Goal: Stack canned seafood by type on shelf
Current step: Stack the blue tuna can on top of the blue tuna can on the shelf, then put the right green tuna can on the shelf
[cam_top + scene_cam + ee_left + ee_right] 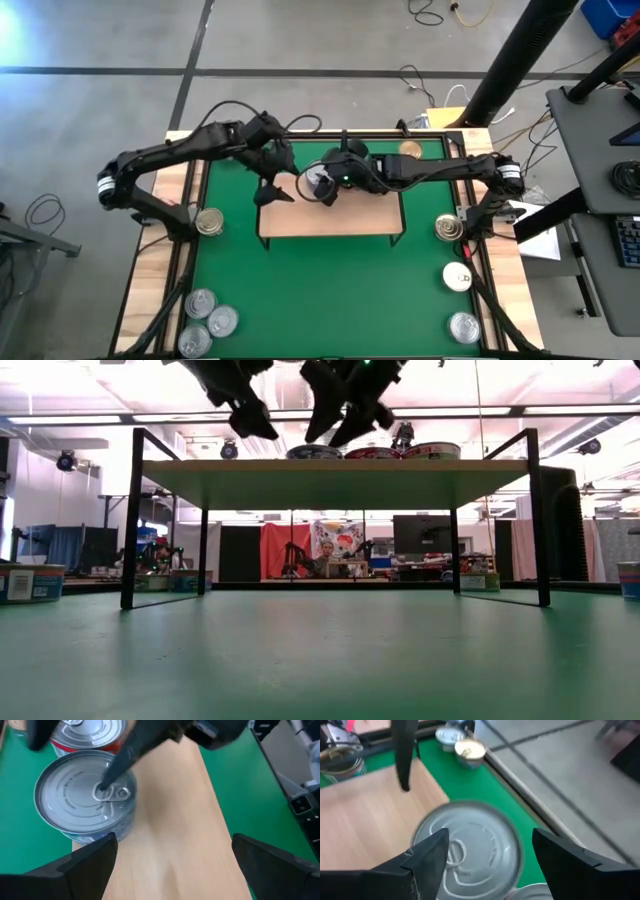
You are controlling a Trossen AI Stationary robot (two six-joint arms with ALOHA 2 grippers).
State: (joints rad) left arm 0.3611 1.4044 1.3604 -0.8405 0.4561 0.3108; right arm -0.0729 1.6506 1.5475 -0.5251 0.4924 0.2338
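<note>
The silver tin point(85, 800) sits at the back edge of the shelf point(340, 218), a little left of the middle, with a red-banded tin point(87, 735) just beside it; from bench height I count about three tins point(372, 452) in a row on the board. My right claw point(485, 855) hangs directly over that silver tin, fingers apart on either side of its lid and not clamped on anything. My left claw point(172, 857) hovers just beside it over bare wood, also spread wide and empty; one of the right claw's fingertips points down at the pull ring in that view.

I judge the job well short of halfway. A few tins are on the board, none visibly stacked on another, though the low angle hides any second layer poorly. Left on the green mat point(330, 300): one gold-toned tin point(209, 221) near my left arm's base, a cluster of three silver tins point(208, 325) at the near left corner, a tin by the right arm point(450, 228), a white-topped one point(458, 277), a silver one point(464, 326) near the right corner, and a gold one point(409, 150) behind the shelf.

What stands in my way is mostly myself: both claws crowd the same part of the shelf, nearly touching.
</note>
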